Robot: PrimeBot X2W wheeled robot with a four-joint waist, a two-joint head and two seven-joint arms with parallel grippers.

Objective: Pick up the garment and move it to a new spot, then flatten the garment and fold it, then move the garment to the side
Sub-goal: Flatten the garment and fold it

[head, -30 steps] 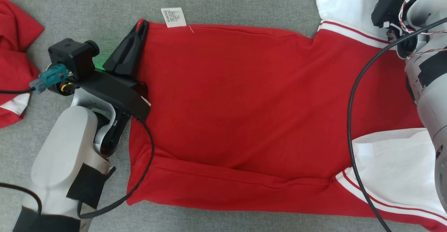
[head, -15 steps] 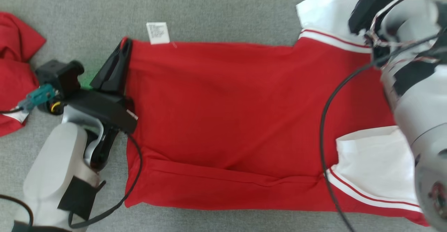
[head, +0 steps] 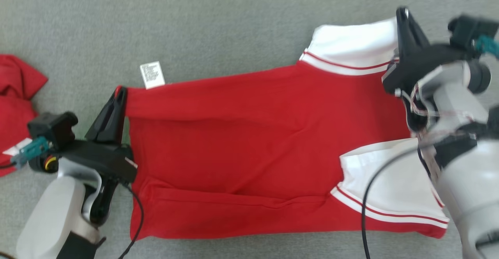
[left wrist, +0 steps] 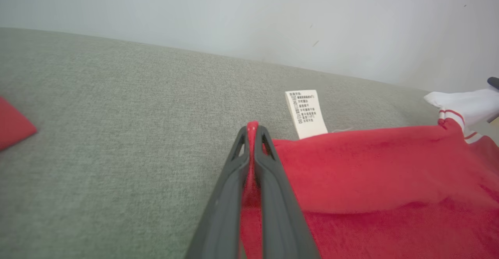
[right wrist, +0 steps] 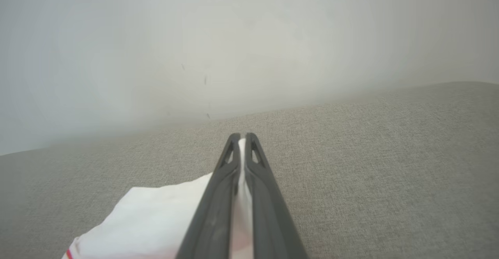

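Note:
The garment (head: 253,149) is a red shirt with white, red-striped sleeves, spread across the grey surface. My left gripper (head: 119,91) is shut on its far left corner, beside the white care label (head: 152,75). In the left wrist view red cloth shows pinched between the fingertips of the left gripper (left wrist: 252,128), with the label (left wrist: 306,112) just to the right. My right gripper (head: 402,13) is shut on the far white sleeve (head: 351,42). In the right wrist view white cloth (right wrist: 156,220) sits between the closed fingers of the right gripper (right wrist: 241,138).
Another red garment (head: 15,107) with a white patch lies at the left edge, its corner (left wrist: 13,122) seen in the left wrist view. A pale wall (right wrist: 234,36) rises behind the grey surface (head: 234,17). A black cable (head: 370,196) hangs over the near sleeve.
The right gripper has closed on the white sleeve. Both arms have drawn the far edge of the garment toward me, and the camera has shifted so more grey surface shows beyond it.

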